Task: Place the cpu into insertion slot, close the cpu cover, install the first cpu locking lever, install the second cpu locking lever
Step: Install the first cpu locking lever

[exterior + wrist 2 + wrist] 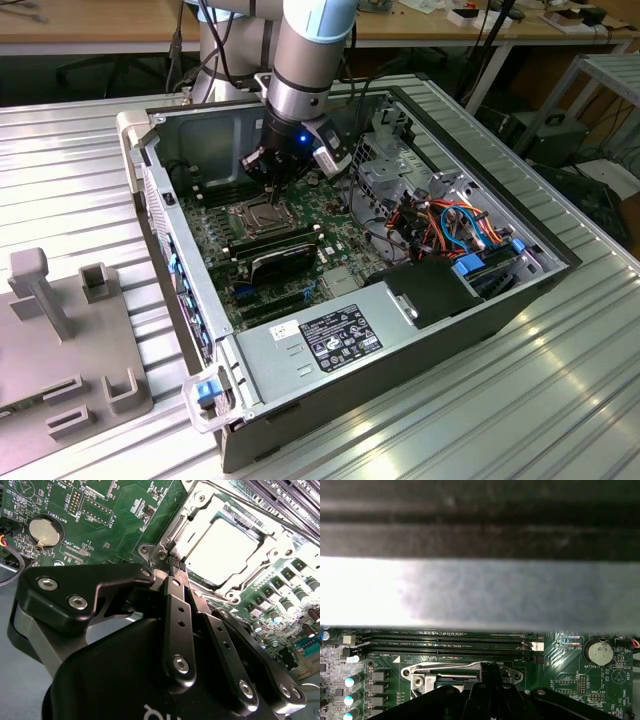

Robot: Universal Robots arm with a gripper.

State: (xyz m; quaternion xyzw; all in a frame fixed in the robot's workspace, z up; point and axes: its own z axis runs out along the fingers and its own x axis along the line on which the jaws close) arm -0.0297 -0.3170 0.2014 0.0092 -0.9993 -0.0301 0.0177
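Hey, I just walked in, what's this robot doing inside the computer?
The arm's gripper is down inside the open computer case, shut, with its tips at a corner of the insertion slot on the green motherboard. The cpu already sits in the slot, and the cpu cover appears to be down over its edges.

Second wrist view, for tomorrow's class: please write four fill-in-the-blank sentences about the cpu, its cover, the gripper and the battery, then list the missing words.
1. The flat silver-grey square cpu sits on a ___ circuit board.
2. The thin silver metal cpu cover, either open or closed, is ___.
3. The black gripper has its tips at one ___ of that cover.
4. The silver coin battery on the board is ___ in shape.

Missing words: green, closed, corner, round.
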